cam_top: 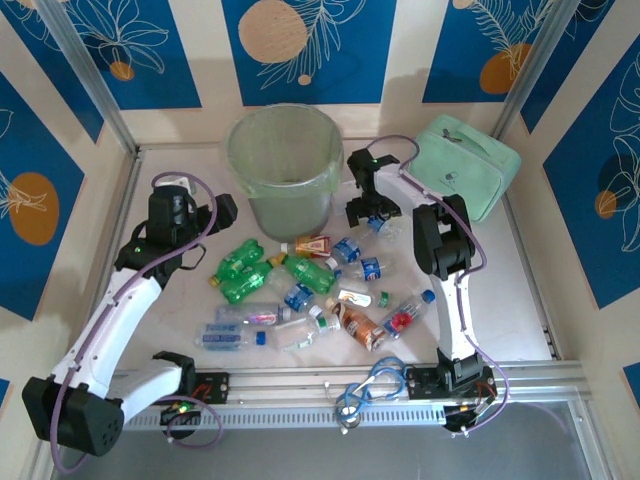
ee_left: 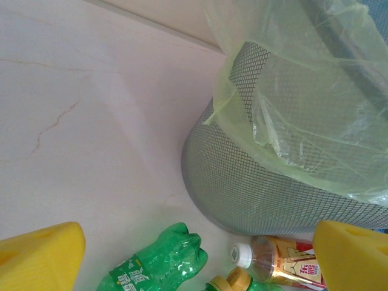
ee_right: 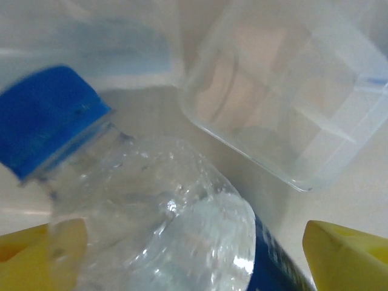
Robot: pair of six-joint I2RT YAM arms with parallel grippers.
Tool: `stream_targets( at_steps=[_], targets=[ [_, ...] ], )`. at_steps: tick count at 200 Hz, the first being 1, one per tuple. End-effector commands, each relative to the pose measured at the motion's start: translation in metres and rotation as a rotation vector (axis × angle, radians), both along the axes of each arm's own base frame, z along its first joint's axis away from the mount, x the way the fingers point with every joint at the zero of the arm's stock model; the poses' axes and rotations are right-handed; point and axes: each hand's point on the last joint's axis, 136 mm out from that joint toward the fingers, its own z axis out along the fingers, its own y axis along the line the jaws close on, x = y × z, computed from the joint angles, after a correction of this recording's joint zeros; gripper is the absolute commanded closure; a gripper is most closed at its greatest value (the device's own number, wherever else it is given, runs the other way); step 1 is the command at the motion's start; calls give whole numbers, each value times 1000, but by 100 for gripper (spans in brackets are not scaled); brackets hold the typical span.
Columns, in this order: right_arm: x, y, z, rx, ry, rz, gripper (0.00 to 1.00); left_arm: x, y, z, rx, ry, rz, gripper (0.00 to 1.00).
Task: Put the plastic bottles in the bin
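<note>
Blue-capped bottle (ee_right: 151,218) lies between right fingers (ee_right: 345,254), near green-lined bin (cam_top: 283,165).

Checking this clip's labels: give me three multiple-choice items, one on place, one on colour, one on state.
1. The mint-green zippered soft case lies: A right of the round pale-green-lined mesh bin; B inside it; C by the arm bases.
2. The cap of the crushed clear plastic bottle within the right gripper is: A red; B blue; C white.
3. The left gripper is: A shut on a bottle; B open, empty; C shut, empty.
1A, case beside bin; 2B, cap shows blue; 3B, yellow fingers wide apart.
</note>
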Motion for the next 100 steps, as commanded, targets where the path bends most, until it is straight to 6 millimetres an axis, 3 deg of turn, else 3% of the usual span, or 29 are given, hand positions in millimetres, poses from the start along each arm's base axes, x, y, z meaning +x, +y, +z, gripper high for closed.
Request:
stream_targets(
  at_steps=[1, 61, 100],
  targets=[
    [-5, -13, 17, 43, -15, -65, 9, 4, -5, 17, -23, -43, -8, 4],
    [-9, -17, 17, 99, -25, -100, 27, 5, -6, 17, -32, -44, -9, 5],
    [-8, -13, 32, 125, -70, -96, 35, 6, -7, 18, -40, -45, -12, 5]
  ],
)
